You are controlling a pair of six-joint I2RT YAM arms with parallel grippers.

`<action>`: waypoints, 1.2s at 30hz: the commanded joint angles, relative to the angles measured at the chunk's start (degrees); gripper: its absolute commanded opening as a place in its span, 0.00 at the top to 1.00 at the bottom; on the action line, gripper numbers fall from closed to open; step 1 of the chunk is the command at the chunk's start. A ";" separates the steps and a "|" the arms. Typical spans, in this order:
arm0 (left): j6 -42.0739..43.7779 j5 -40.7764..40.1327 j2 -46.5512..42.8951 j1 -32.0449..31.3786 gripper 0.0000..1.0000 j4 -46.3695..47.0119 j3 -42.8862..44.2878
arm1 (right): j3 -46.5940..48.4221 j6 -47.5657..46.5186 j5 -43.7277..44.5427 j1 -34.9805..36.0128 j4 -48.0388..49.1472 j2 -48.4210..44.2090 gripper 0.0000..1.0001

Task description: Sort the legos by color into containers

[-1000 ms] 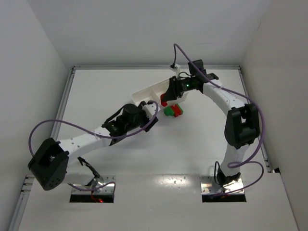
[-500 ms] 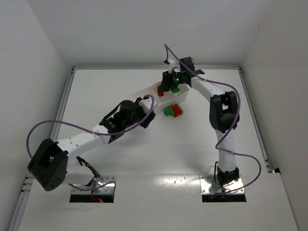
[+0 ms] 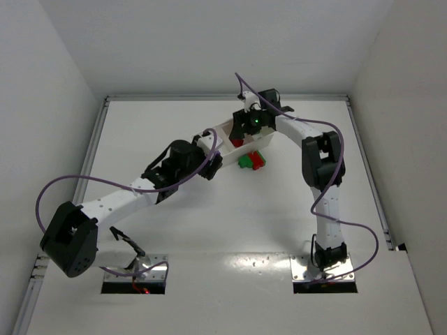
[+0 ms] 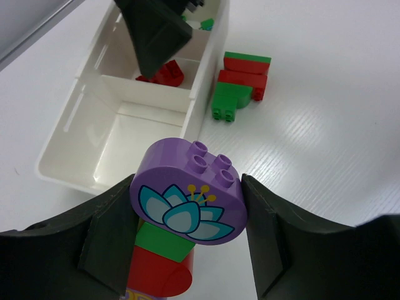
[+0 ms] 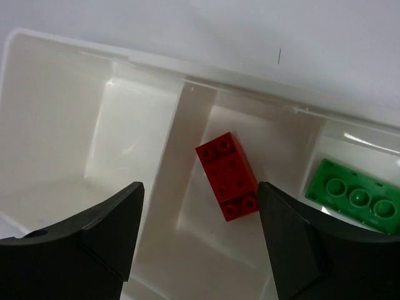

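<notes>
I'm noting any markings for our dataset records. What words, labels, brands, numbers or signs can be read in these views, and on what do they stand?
None: no word, number or brand can be read in any view.
The only prints are a picture, a blue and white flower, on the top purple brick, and a partly hidden yellow print on the purple brick at the bottom of the held stack; the flower has no letters.
The studs of the red brick and green brick in the tray show no readable marks.

One tray [image 5: 187,74], three compartments [image 5: 56,137]; inside, one red brick [image 5: 228,176], one green brick [image 5: 353,197]. One purple-topped stack [image 4: 187,200]. One red-green cluster [image 4: 240,84].
</notes>
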 commanded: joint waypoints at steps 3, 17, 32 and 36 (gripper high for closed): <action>-5.79 1.40 -0.81 2.41 1.00 2.66 3.65 | -4.68 1.67 0.85 0.21 5.39 -7.78 0.26; -22.94 1.31 -3.61 9.35 1.00 -1.63 6.46 | -22.00 5.81 8.65 0.21 5.76 -32.92 0.24; -50.16 -7.91 -2.93 15.50 1.00 -19.65 13.49 | -40.71 7.46 11.04 2.49 11.54 -54.11 0.18; -56.24 -11.42 -0.11 16.74 1.00 -27.75 16.92 | -49.16 11.52 12.18 5.21 21.48 -60.44 0.09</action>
